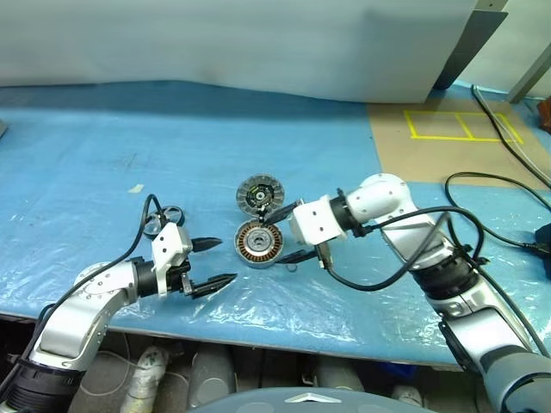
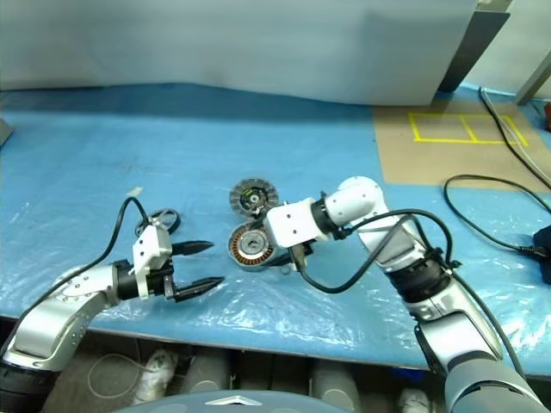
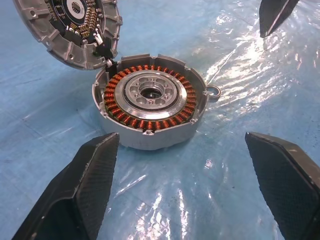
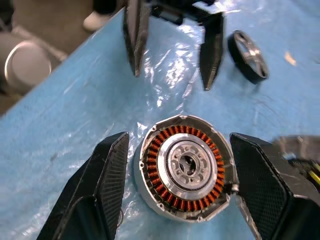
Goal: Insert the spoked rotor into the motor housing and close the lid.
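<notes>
The motor housing (image 1: 256, 243) lies on the blue sheet with its copper windings (image 3: 150, 122) facing up and its grey centre bare. Its lid (image 1: 260, 196) rests just behind it, inner face up, joined at one edge by a black connector (image 3: 103, 50). The spoked rotor (image 1: 164, 217), a black ring, lies apart to the left, behind my left gripper. My right gripper (image 1: 267, 239) hovers open over the housing, a finger (image 4: 102, 185) on each side, not touching. My left gripper (image 1: 225, 261) is open too, pointing at the housing from its left, with nothing between its fingers (image 3: 85, 185).
Black cables (image 1: 482, 185) trail over the table at the right. A brown board with yellow tape squares (image 1: 461, 125) lies at the far right. The table's front edge (image 1: 258, 331) runs close below both grippers. A white wall (image 1: 258, 43) stands behind.
</notes>
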`<state>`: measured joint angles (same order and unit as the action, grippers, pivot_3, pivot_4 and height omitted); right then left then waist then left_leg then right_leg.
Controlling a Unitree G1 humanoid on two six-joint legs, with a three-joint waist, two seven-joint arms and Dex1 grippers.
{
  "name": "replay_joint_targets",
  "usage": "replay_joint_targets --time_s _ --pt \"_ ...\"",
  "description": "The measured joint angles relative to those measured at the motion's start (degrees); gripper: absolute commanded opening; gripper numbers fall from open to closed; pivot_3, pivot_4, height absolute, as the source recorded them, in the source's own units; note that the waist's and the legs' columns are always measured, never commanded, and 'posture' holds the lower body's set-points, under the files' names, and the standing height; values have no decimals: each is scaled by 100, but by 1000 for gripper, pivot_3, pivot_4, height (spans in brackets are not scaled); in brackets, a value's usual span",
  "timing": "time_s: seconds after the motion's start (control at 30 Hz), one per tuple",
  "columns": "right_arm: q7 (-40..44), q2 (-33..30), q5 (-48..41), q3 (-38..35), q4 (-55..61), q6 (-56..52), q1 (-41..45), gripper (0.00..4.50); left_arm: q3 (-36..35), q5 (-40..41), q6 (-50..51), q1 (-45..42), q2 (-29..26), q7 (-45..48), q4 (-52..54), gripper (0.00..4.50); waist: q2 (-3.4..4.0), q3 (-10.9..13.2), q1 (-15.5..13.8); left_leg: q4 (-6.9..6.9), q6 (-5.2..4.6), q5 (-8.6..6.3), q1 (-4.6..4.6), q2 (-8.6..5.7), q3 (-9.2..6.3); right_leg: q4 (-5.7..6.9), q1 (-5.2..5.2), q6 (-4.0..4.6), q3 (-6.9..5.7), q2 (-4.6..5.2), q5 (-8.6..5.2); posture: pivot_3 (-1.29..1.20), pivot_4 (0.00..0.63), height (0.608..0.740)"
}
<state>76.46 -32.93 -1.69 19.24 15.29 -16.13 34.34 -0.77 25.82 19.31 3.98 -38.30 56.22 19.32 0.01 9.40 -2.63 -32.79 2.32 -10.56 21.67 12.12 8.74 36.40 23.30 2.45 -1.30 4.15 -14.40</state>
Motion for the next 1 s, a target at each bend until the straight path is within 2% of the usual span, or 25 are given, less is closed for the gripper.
replay_joint_targets --time_s 0.13,0.23,0.3,0.57,0.8,1.0 --pt "-606 -378 -119 -554 604 -839 -911 3340 -54 89 106 326 -45 -3 220 4264 0 0 -21 32 1 0 -14 -4 2 -39 -14 -3 2 0 0 0 150 740" --pt "-701 -839 -173 -604 1074 -1223 -1591 3340 -112 194 217 500 -156 -1 407 4264 1 0 -24 60 2 1 -17 -16 3 -71 -19 -6 2 0 2 0 150 740" --pt "-784 -929 -270 -597 1372 -1365 -1852 3340 -115 228 283 505 -199 3 507 4264 1 0 -4 67 3 1 -17 -17 3 -80 -18 -7 2 -1 1 0 150 740" --pt "-1689 -69 -744 -495 1068 -1985 -2313 3340 -8 256 467 127 -196 -7 615 4264 3 0 8 62 3 1 -31 -24 3 -75 -34 -7 6 4 1 0 150 740" --pt "-2131 74 -706 -267 340 -1784 -2548 3340 2 285 562 -19 -198 -19 614 4264 3 1 2 66 25 14 -33 -24 3 -76 -34 -7 3 3 1 0 150 740" --pt "-2402 180 -615 -131 155 -1460 -2570 3340 40 285 575 -146 -189 -65 614 4264 3 0 6 64 25 14 -38 -23 2 -73 -39 -8 4 3 1 0 150 740"
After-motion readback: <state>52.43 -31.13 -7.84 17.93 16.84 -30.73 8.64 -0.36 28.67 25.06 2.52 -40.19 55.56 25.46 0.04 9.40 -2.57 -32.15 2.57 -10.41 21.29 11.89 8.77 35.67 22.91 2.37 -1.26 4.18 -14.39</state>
